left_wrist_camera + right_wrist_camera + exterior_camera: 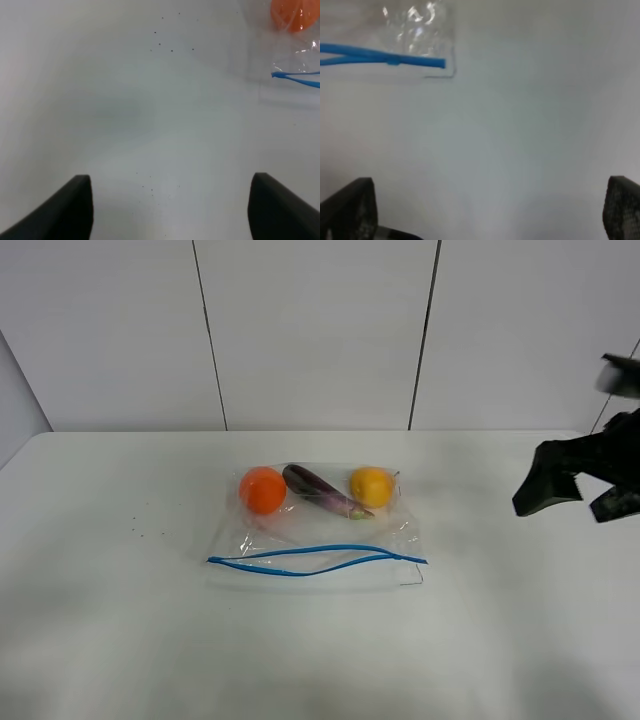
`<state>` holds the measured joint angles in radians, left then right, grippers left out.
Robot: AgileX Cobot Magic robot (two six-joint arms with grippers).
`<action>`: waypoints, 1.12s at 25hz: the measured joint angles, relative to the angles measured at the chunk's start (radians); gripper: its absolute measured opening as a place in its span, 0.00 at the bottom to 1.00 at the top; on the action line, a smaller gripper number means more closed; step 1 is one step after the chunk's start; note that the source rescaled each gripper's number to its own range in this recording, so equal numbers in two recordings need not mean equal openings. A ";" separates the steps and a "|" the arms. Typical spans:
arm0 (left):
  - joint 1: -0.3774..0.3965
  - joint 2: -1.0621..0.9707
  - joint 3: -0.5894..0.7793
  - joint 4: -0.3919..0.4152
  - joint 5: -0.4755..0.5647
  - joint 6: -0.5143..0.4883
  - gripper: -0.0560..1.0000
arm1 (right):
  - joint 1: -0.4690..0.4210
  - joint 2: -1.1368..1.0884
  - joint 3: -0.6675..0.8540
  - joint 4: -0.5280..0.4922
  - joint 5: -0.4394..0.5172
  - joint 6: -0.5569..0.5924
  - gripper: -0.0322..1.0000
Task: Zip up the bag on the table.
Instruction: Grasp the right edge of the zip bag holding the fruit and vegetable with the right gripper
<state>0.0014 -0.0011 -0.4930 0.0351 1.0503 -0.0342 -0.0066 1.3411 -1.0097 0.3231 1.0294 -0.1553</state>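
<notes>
Ext high cam: the bag (pixel 318 525) lies flat mid-table (pixel 120 640), well apart from the right gripper (pixel 566 502); the other arm isn't in this view. An orange fruit (pixel 263 490), a purple veg (pixel 322 490) and a yellow fruit (pixel 371 486) sit at the bag's far side. The zipper strip (pixel 310 562) runs along the near edge, its two blue tracks joined at both ends but bowed apart in the middle, so I judge the mouth unsealed and the step in hand to be the approach. To do it well I'd pin one end w/ one gripper, set the other so both tracks sit btwn its jaws, pinch lightly, then slide along. The film is floppy, so w/o an anchor the whole bag prob drags. Right arm hangs above the surface, fingers pitched down toward the bag. Left wrist cam: left gripper (pixel 172 210) is spread wide and empty, bare table btwn the fingers. The strip's end and the orange fruit lie well ahead of the jaws, off past one finger, so it's not lined up. Right wrist cam: jaws likewise spread wide, holding nothing; the strip's other end lies ahead of them, off toward one finger, not btwn them.
</notes>
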 joint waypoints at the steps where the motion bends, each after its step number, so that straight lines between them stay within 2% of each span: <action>1: 0.000 0.000 0.000 0.000 0.000 0.000 1.00 | 0.000 0.040 0.000 0.036 -0.014 -0.030 1.00; 8: 0.000 0.000 0.000 0.000 0.000 0.000 1.00 | 0.000 0.313 -0.001 0.280 -0.137 -0.235 1.00; 15: 0.000 0.000 0.000 0.000 0.000 0.000 1.00 | -0.009 0.511 -0.001 0.526 -0.181 -0.479 0.98; 18: 0.000 0.000 0.000 0.000 0.000 0.000 1.00 | -0.045 0.586 -0.001 0.653 -0.157 -0.592 0.98; 21: 0.000 0.000 0.000 0.000 0.000 0.000 1.00 | -0.097 0.653 -0.002 0.783 -0.075 -0.713 0.98; 25: 0.000 0.000 0.000 0.000 0.000 0.000 1.00 | -0.131 0.733 -0.002 0.885 0.043 -0.841 0.98; 28: 0.000 0.000 0.000 0.000 0.000 0.000 1.00 | -0.131 0.778 -0.003 0.931 0.057 -0.892 0.98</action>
<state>0.0014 -0.0011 -0.4930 0.0351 1.0503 -0.0342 -0.1374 2.1189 -1.0128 1.2537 1.0863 -1.0473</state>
